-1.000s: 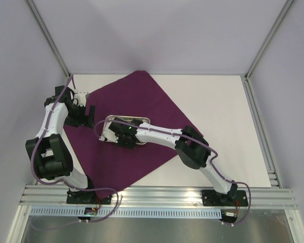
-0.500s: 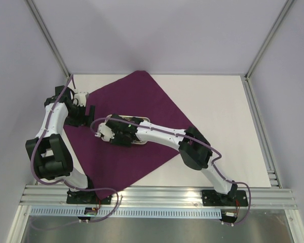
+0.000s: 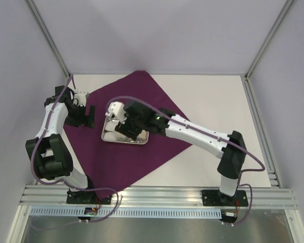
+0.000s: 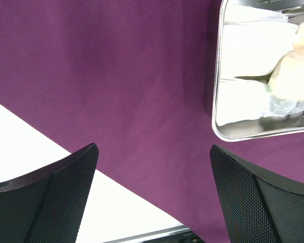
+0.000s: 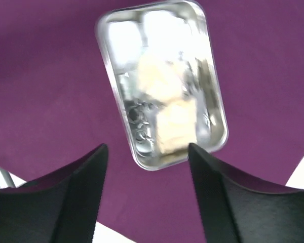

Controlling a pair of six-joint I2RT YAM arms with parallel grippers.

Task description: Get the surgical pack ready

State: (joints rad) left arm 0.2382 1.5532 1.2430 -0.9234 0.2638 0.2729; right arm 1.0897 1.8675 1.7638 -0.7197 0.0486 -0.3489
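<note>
On purple cloth, shiny round-cornered steel tray, white gauze inside, left tool, right tool spread

Top camera looks down over the whole table; both wrist cameras, nearer, share the tray and cloth.

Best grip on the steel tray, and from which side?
Take the steel tray by a long-side rim, probably straight down from above: it lies flat on the purple cloth, and gauze pads and packets fill the middle, leaving only the lip free.
</note>
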